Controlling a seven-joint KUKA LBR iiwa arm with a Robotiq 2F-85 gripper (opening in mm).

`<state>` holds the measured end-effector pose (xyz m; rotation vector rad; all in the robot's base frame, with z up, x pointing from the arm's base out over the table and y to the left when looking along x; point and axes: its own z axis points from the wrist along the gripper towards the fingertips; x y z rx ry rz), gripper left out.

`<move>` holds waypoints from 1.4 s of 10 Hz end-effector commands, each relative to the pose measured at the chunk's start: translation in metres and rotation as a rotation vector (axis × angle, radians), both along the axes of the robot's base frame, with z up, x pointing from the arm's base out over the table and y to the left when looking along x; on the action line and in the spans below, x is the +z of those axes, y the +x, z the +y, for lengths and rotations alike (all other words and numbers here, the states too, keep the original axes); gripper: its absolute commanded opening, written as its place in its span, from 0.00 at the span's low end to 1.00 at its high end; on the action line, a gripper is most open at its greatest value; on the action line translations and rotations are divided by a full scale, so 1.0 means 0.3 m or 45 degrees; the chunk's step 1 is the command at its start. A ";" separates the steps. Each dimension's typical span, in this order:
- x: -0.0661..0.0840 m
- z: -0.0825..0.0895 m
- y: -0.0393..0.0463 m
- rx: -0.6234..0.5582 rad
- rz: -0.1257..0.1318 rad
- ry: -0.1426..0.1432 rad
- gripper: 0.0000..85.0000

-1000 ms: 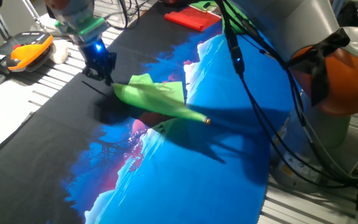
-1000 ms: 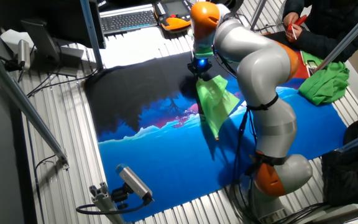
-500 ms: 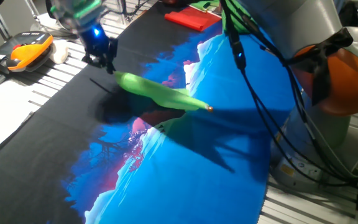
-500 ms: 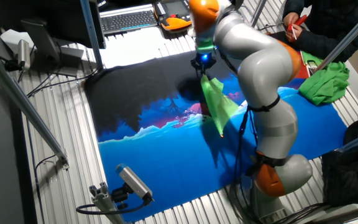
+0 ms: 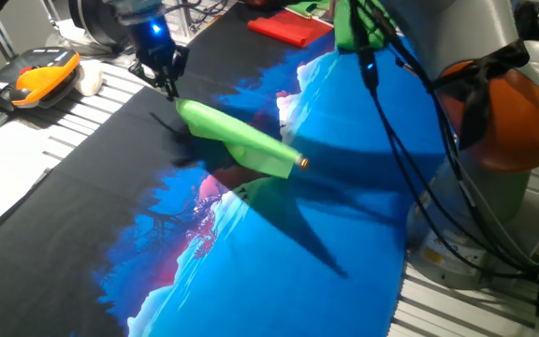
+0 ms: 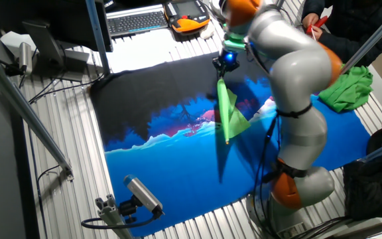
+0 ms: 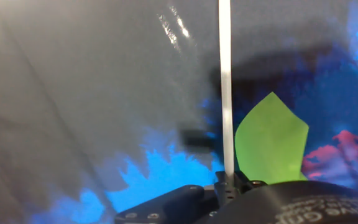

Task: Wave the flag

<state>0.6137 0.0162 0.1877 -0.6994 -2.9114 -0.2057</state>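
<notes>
The flag [image 5: 237, 139] is lime-green fabric on a slim white stick with a gold knob [image 5: 302, 162] at its tip. It hangs in the air above the black-and-blue printed cloth [image 5: 279, 253]. My gripper [image 5: 164, 73] is shut on the upper end of the stick and holds the flag slanting down to the right. In the other fixed view the gripper [image 6: 223, 64] is high and the flag [image 6: 229, 111] hangs below it. The hand view shows the white stick [image 7: 225, 93] running up from my gripper [image 7: 229, 184], with green fabric [image 7: 270, 140] to its right.
A red folded cloth [image 5: 288, 28] lies at the far edge of the printed cloth. A bunched darker-green cloth [image 6: 347, 86] lies at the right. An orange pendant [image 5: 40, 77] and a keyboard [image 6: 134, 20] sit beyond the cloth. A person [image 6: 340, 26] stands close by.
My gripper has risen and moved toward the far side with the flag. The flag has swung with it, and the fabric now hangs narrower along the stick.
</notes>
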 end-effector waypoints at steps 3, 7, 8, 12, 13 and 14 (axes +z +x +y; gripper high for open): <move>0.006 -0.014 -0.009 -0.619 -0.043 0.095 0.00; 0.013 0.011 -0.002 -0.713 -0.041 0.060 0.00; 0.016 0.024 0.003 -0.754 -0.042 0.047 0.00; 0.014 0.049 0.025 -0.847 -0.043 -0.022 0.00; 0.014 0.051 0.027 -0.855 -0.043 -0.019 0.00; 0.014 0.051 0.027 -0.816 -0.037 -0.014 0.00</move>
